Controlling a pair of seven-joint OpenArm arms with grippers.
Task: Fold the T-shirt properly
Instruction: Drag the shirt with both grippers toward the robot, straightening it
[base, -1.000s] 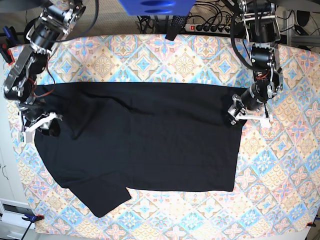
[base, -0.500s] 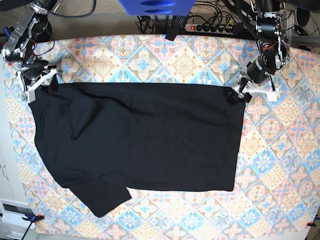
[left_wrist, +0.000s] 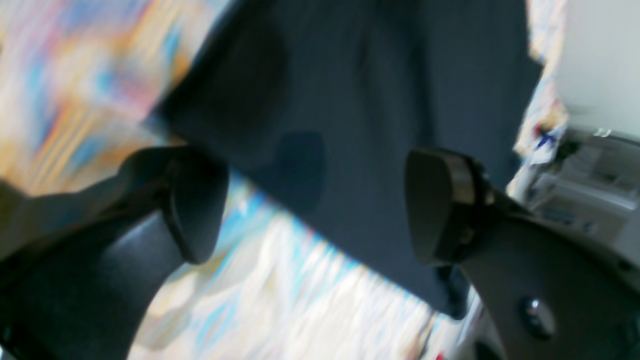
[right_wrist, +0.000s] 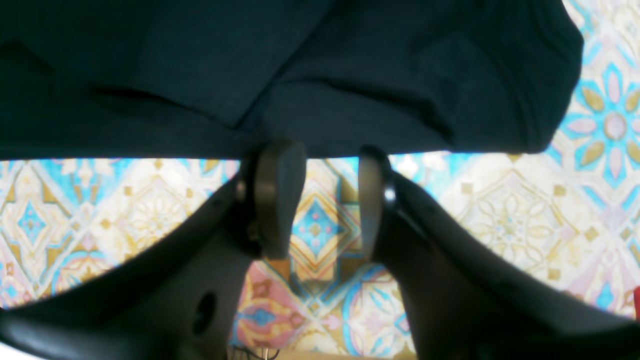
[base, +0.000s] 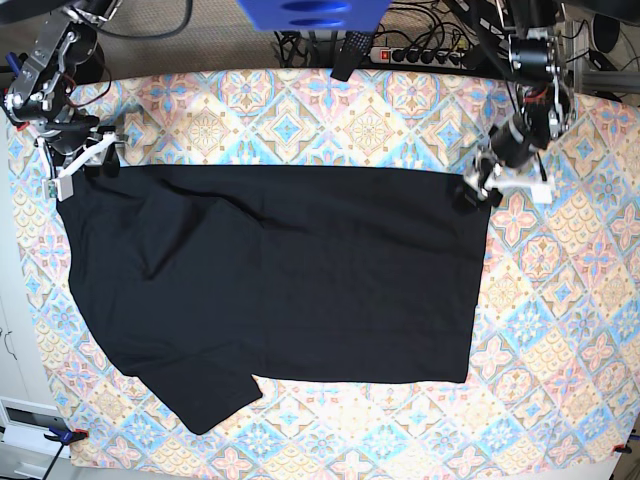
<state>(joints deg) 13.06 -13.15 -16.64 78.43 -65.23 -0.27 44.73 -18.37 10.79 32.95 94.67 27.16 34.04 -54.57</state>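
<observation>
I'm looking at the shirt (base: 270, 290), a plain black short-sleeved tee, lying flat and spread wide across the counter. It's showing as a broad dark block, its long top edge running straight from side to side in the base view. One sleeve is sticking out at the lower left, pointing toward the near edge. Soft creases are running diagonally across its left half; the right half is lying smoother, ending in a straight vertical edge. In the right wrist view its edge (right_wrist: 300, 125) is rippling in shallow folds.
</observation>
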